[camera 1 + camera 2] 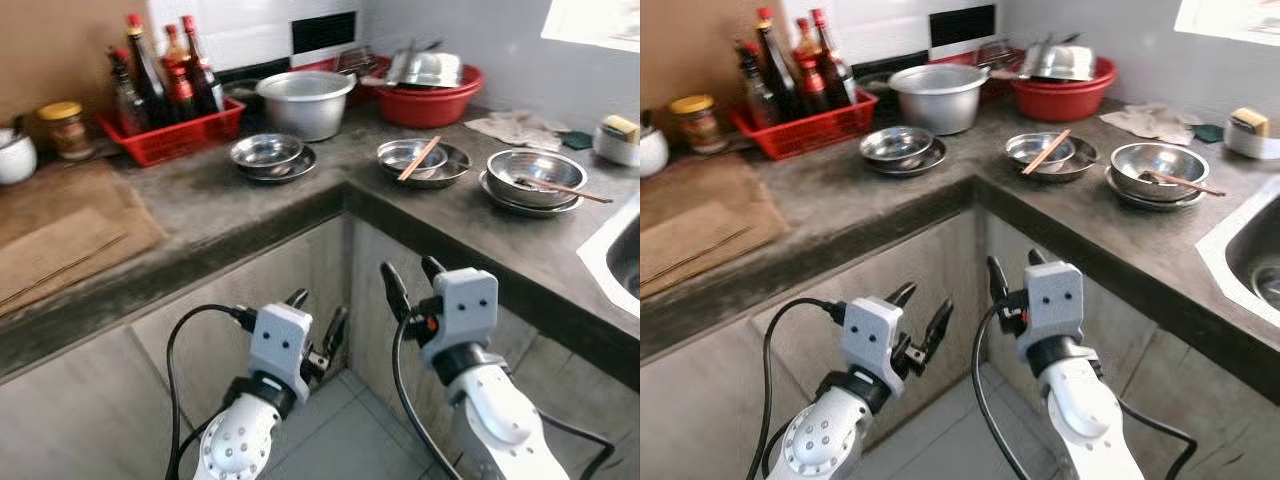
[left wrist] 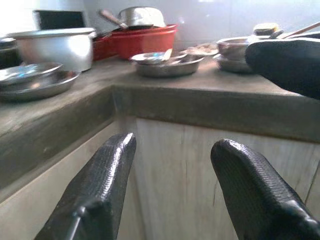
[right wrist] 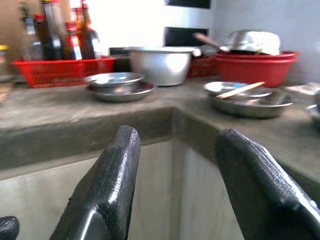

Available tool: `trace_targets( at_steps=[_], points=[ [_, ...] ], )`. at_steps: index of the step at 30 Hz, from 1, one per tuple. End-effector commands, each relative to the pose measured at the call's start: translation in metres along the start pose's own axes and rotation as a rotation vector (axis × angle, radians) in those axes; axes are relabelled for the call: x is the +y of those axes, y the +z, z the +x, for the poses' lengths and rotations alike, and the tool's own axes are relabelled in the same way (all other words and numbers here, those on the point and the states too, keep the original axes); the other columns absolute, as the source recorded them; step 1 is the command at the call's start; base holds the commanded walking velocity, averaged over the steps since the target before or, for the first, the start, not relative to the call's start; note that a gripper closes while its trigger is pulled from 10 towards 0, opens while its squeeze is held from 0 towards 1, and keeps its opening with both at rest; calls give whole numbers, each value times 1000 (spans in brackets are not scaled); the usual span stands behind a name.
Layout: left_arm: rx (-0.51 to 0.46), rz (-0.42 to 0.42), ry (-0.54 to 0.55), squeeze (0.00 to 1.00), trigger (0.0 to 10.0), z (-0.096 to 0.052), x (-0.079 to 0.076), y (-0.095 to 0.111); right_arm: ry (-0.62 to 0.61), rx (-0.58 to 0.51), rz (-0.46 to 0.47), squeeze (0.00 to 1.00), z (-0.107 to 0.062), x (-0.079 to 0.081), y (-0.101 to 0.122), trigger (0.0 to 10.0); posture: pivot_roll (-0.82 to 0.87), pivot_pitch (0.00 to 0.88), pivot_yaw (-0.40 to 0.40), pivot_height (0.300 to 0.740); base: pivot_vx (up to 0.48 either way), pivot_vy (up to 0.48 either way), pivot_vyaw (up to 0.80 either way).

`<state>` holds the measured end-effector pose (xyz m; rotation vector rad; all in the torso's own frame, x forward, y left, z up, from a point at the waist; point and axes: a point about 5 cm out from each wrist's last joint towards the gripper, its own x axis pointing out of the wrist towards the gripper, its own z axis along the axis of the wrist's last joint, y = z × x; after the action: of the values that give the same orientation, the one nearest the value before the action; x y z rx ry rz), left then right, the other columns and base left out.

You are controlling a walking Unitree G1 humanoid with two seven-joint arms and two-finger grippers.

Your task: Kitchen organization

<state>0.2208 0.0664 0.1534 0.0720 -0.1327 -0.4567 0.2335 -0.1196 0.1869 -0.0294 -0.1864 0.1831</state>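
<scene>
On the grey L-shaped counter (image 1: 300, 205) stand three sets of steel dishes: a bowl on a plate (image 1: 268, 155) at the left, a middle bowl on a plate (image 1: 420, 160) with chopsticks (image 1: 419, 158) across it, and a right bowl (image 1: 535, 178) holding another chopstick. Behind them stand a large metal pot (image 1: 305, 102) and a red basin (image 1: 430, 95) of steel ware. My left gripper (image 1: 318, 322) and right gripper (image 1: 410, 278) are both open and empty, held a little above counter height in front of the cabinet corner.
A red basket of sauce bottles (image 1: 165, 95) stands at the back left, with a jar (image 1: 63, 128) and a white cup (image 1: 15, 155) beside it. A wooden board (image 1: 60, 235) lies at the left. A sink (image 1: 625, 250) opens at the right; a cloth (image 1: 515, 128) lies behind the bowls.
</scene>
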Motion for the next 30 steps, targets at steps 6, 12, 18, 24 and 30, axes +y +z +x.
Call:
trace_targets(
  at_steps=[6,12,18,24,30],
  points=[
    [-12,-1,-2,0,10000,3,-3,4,-9,-42,-16,0,8,-6,9,10000,77,58,17,740,344,0,0],
    [-11,1,-1,0,10000,2,-2,3,-9,-63,-23,0,13,-9,14,10000,78,58,16,740,336,0,0],
    [-12,-1,-2,0,10000,3,-4,3,7,-77,-35,0,16,-8,16,10000,78,53,13,740,333,0,133],
    [-14,4,-6,0,10000,3,-3,3,19,-92,-47,0,19,-7,20,10000,81,46,13,740,331,0,800],
    [-13,1,-11,0,10000,3,-5,3,8,-96,-31,0,23,-9,21,10000,78,42,13,740,331,0,400]
  ],
)
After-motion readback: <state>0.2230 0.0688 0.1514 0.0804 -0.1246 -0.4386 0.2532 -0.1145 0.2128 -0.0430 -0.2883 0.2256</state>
